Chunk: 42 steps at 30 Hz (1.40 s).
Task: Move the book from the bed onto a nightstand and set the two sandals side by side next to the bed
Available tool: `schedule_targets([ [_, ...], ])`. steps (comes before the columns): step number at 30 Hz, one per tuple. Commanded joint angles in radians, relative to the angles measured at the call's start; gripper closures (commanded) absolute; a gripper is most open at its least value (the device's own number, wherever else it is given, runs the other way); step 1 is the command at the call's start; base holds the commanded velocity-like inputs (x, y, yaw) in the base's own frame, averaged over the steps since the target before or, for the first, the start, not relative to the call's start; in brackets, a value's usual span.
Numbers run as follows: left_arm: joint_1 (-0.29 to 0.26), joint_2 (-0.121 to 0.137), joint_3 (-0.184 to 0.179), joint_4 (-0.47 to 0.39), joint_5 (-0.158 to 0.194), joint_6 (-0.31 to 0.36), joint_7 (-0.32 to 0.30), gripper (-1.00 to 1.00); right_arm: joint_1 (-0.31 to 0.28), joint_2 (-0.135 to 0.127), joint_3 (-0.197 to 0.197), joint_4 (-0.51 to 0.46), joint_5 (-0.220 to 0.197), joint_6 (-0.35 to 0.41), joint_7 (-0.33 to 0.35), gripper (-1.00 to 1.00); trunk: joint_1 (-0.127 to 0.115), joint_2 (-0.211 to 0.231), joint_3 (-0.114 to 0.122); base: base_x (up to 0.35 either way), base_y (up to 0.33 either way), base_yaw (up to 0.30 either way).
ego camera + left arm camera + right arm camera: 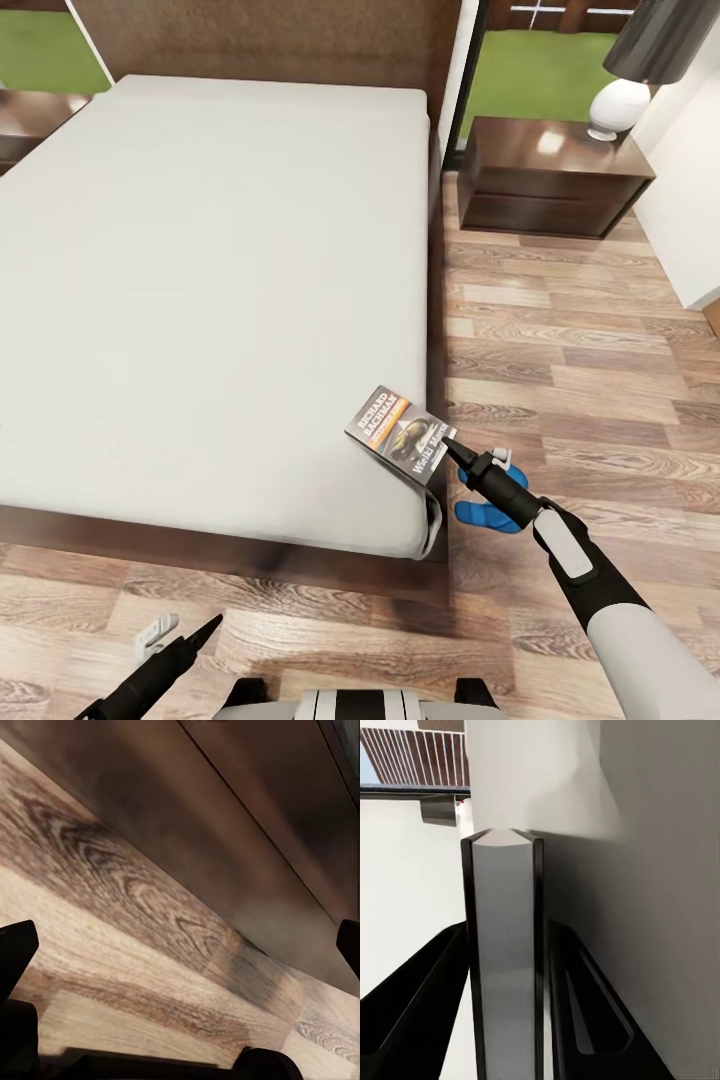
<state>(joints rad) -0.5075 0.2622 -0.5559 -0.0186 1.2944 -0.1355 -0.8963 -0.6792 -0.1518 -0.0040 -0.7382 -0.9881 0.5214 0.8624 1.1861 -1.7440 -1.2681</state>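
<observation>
While the book is lying at the bed's near right corner, overhanging the edge, its edge is being pinched between the closed-in fingers of the right gripper. It is being judged light, thin and bendable; a hold near the spine is advised. The left gripper is being held wide open, empty, above the floor. A blue sandal is lying beside the bed.

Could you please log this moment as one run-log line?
phase: grasp | right gripper: shut on dark orange-banded paperback book at pale mattress bed corner | left gripper: open, idle | blue flip-flop sandal: on floor
</observation>
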Motion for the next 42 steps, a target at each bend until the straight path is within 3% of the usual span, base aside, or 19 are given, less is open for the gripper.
schedule_targets([
  [1,0.0,0.0,-0.009,0.0,0.005,-0.006,-0.001,-1.0,0.0,0.0,0.0,0.0,-0.006,0.008,0.0,1.0,-0.004,0.007,0.003,0.0,0.0,0.0],
  [42,0.0,0.002,-0.009,0.0,0.005,-0.006,-0.001,-1.0,0.001,0.003,0.002,-0.016,-0.003,0.012,0.01,1.0,-0.161,0.294,0.131,0.0,0.0,0.0],
])
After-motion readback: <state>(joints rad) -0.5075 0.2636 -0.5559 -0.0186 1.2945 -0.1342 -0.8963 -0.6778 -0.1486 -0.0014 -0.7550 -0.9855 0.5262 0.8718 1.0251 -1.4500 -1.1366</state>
